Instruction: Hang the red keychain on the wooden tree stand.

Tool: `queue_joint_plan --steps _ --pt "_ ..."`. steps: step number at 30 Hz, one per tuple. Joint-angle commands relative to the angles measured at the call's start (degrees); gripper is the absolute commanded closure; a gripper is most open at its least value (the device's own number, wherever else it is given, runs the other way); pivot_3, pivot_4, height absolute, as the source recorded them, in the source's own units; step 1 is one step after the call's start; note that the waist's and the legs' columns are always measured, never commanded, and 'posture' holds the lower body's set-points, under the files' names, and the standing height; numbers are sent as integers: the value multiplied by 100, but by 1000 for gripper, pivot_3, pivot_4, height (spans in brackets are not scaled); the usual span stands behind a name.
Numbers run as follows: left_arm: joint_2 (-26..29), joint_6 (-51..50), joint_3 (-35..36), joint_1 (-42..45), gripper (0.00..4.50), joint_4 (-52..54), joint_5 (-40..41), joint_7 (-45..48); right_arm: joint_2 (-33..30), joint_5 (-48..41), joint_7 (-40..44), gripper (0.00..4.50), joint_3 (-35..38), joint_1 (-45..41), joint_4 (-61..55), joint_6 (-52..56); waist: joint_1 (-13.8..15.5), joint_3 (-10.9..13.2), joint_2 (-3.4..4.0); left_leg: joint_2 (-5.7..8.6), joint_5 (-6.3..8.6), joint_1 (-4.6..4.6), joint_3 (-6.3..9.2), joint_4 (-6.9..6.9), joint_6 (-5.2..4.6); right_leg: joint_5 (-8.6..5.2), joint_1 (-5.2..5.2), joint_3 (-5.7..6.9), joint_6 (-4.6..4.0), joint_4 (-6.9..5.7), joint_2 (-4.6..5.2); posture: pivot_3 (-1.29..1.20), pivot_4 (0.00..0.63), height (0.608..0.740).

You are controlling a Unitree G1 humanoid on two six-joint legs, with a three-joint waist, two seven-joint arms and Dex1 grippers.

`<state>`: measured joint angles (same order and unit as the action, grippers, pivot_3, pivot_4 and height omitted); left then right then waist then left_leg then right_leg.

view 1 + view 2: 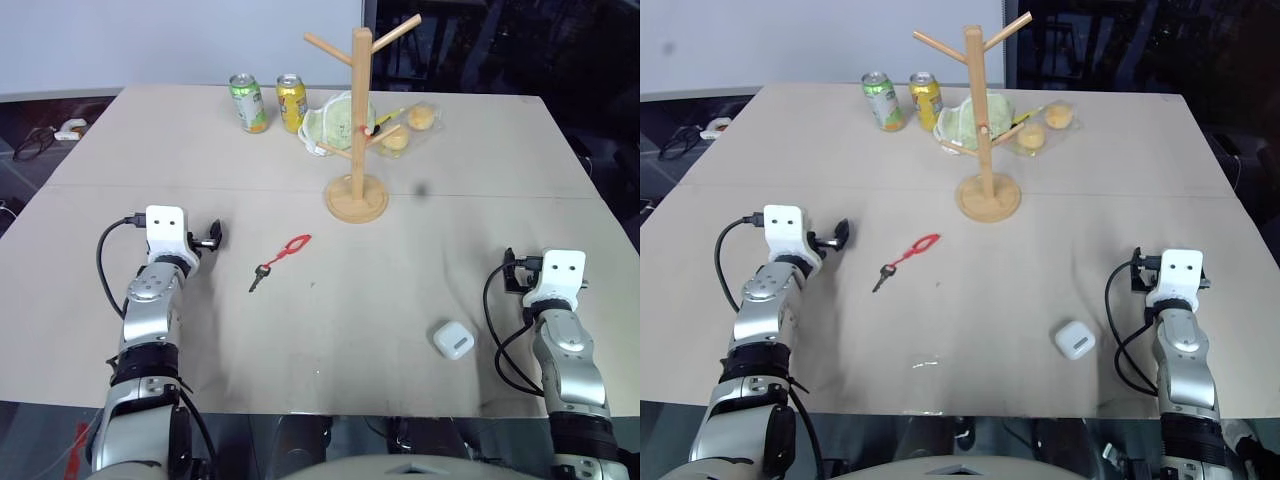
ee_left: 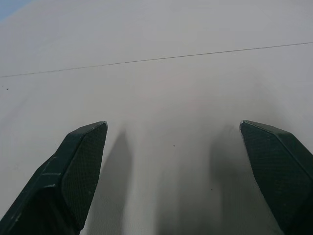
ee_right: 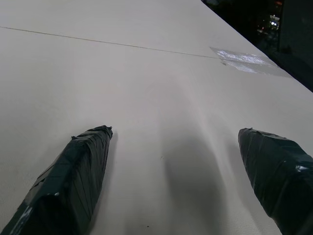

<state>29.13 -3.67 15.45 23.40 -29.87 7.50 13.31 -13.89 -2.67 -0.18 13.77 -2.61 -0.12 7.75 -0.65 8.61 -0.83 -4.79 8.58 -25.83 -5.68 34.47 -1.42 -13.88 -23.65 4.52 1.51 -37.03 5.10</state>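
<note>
The red keychain (image 1: 285,255) lies flat on the beige table (image 1: 400,290), left of the middle, its red loop toward the far side and its small dark key (image 1: 259,277) toward me. The wooden tree stand (image 1: 358,130) stands upright beyond it on its round base (image 1: 356,199). My left gripper (image 1: 182,233) hovers low to the left of the keychain, apart from it. In the left wrist view its fingers (image 2: 80,161) are spread wide over bare table. My right gripper (image 1: 545,270) is near the table's right front, open with nothing between its fingers (image 3: 83,166).
A small white rounded case (image 1: 453,340) lies left of my right arm. Behind the stand are a green can (image 1: 248,103), a yellow can (image 1: 292,102), a green-and-white bundle (image 1: 333,122) and wrapped buns (image 1: 413,124). The table's near edge runs just below my forearms.
</note>
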Motion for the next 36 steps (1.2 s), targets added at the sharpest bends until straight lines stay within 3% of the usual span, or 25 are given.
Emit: queue_joint_plan --steps 1,8,15,20,26,32,36 --pt "80 -134 -72 -28 0 -195 -72 114 -167 16 120 74 67 37 -102 58 0 0 0 0 0 0 0 0 0 0 0 0 0 0 0 0 150 740" --pt "403 -261 -292 372 0 -138 -76 759 -901 -425 1284 74 -16 -6 -636 389 1 6 3 7 0 -1 1 0 0 0 0 0 0 0 0 0 150 740" --pt "905 -870 -649 1052 0 389 503 2857 -1829 -1676 3209 74 -16 289 -1501 1063 17 38 -32 11 -1 -25 12 -3 -1 0 -6 18 0 17 -5 0 150 740" --pt "1519 -1288 -1528 1163 0 1974 1021 5200 -2797 -2600 4882 74 -103 985 -2342 1487 16 52 -34 16 -2 -48 17 0 -4 5 -8 22 -9 25 -5 0 150 740" --pt "1706 -1463 -2110 757 0 3811 1609 6355 -3380 -2435 6050 74 -349 1471 -2417 782 7 58 -32 18 -2 -45 17 2 -6 -3 -7 19 3 29 -9 0 150 740" --pt "1617 -1109 -2390 620 0 4170 1684 6913 -3614 -1635 6978 74 -851 1604 -1802 -919 18 73 -18 17 0 -46 58 37 -2 -2 0 33 2 21 -17 0 150 740" --pt "1376 -905 -2447 579 0 4221 1712 6928 -3498 -1461 7154 74 -1172 1201 -1230 -1373 24 77 -16 22 0 -53 65 58 -4 -1 8 33 4 21 -14 0 150 740"
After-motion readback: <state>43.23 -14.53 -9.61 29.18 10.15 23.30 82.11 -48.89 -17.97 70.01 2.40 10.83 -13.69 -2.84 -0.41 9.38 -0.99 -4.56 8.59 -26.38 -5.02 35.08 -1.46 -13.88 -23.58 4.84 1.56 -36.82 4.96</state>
